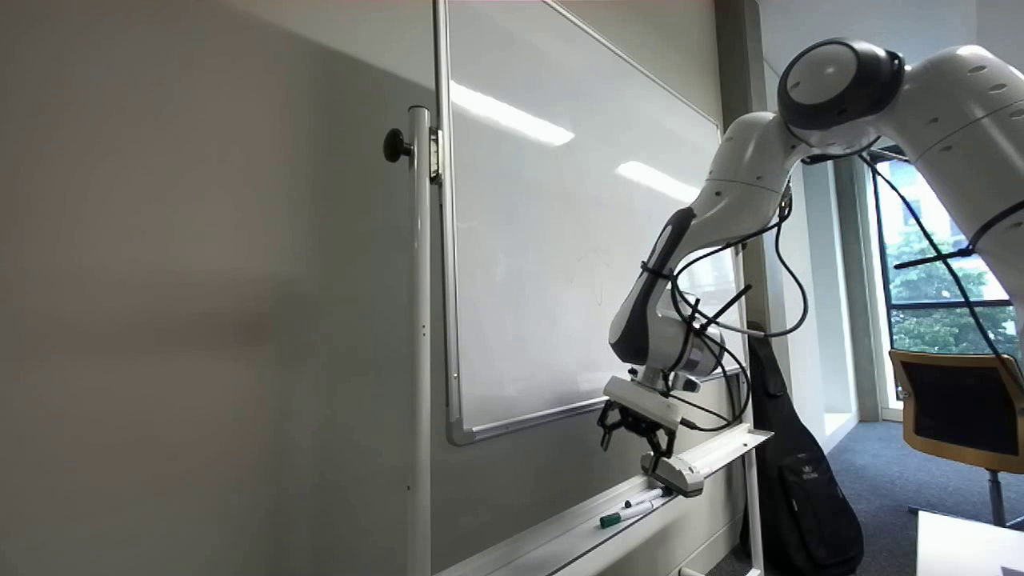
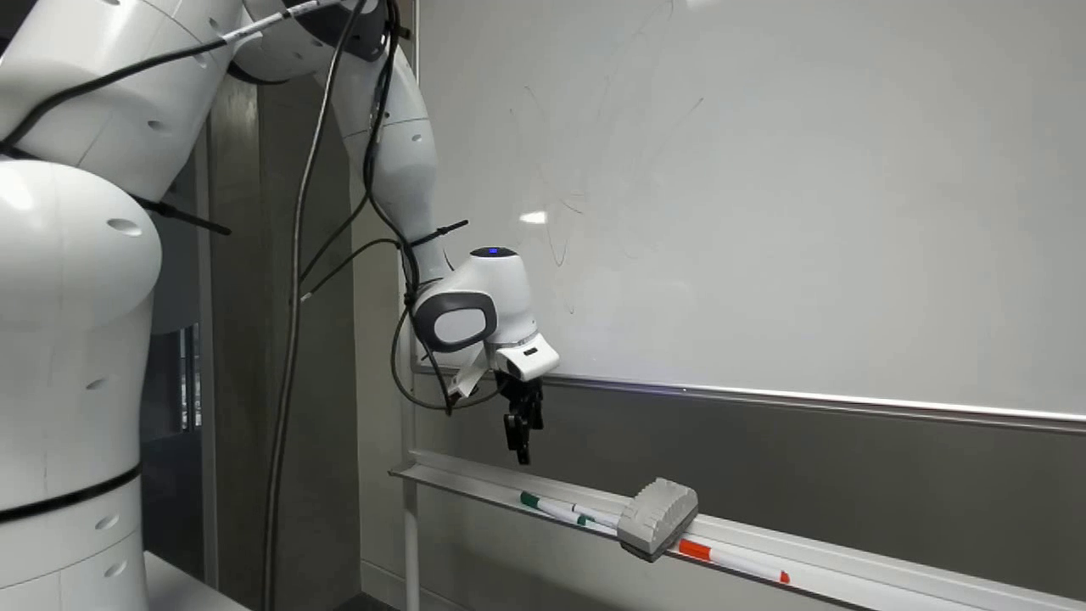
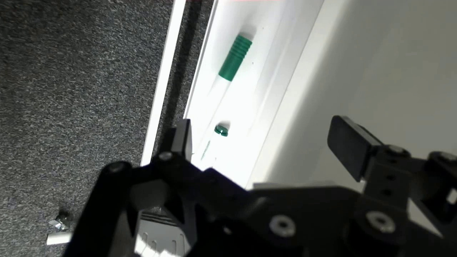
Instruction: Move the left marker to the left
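Green-capped, the left marker (image 2: pixel 553 509) is lying left of the grey eraser (image 2: pixel 657 518) while the black tool (image 3: pixel 263 144) is hanging above and left of it, spread wide and pinching nothing. I'm judging the task barely begun: grasp and leftward shift are both remaining.

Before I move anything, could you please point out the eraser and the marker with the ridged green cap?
Eraser (image 2: pixel 657 516), in an exterior view: middle of its grey body.
Marker with the ridged green cap (image 3: pixel 219 90), in the wrist view: white barrel, close to the cap.
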### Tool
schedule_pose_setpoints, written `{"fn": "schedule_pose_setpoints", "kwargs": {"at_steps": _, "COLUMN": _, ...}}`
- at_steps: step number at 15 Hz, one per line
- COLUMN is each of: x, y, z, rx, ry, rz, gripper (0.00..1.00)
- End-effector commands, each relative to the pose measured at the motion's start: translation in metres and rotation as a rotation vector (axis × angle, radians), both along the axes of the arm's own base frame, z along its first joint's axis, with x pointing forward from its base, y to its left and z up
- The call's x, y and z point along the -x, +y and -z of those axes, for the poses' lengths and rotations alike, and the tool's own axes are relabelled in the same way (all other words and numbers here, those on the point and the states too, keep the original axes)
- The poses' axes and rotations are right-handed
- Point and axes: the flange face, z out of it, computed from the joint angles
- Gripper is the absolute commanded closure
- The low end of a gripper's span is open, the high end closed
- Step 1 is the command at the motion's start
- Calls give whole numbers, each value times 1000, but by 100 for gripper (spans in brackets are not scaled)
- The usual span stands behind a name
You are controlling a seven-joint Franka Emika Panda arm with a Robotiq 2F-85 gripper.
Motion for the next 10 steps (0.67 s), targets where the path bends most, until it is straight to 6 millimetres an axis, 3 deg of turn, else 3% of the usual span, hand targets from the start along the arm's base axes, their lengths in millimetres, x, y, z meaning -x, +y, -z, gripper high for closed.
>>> {"fn": "schedule_pose_setpoints", "kwargs": {"at_steps": 1, "x": -1, "y": 0, "z": 5, "rx": 10, "ry": -3, "rz": 18, "gripper": 0}}
{"fn": "schedule_pose_setpoints", "kwargs": {"at_steps": 8, "x": -3, "y": 0, "z": 14, "rx": 9, "ry": 16, "rz": 15, "gripper": 0}}
{"fn": "schedule_pose_setpoints", "kwargs": {"at_steps": 10, "x": -4, "y": -4, "z": 26, "rx": 0, "ry": 40, "rz": 17, "gripper": 0}}
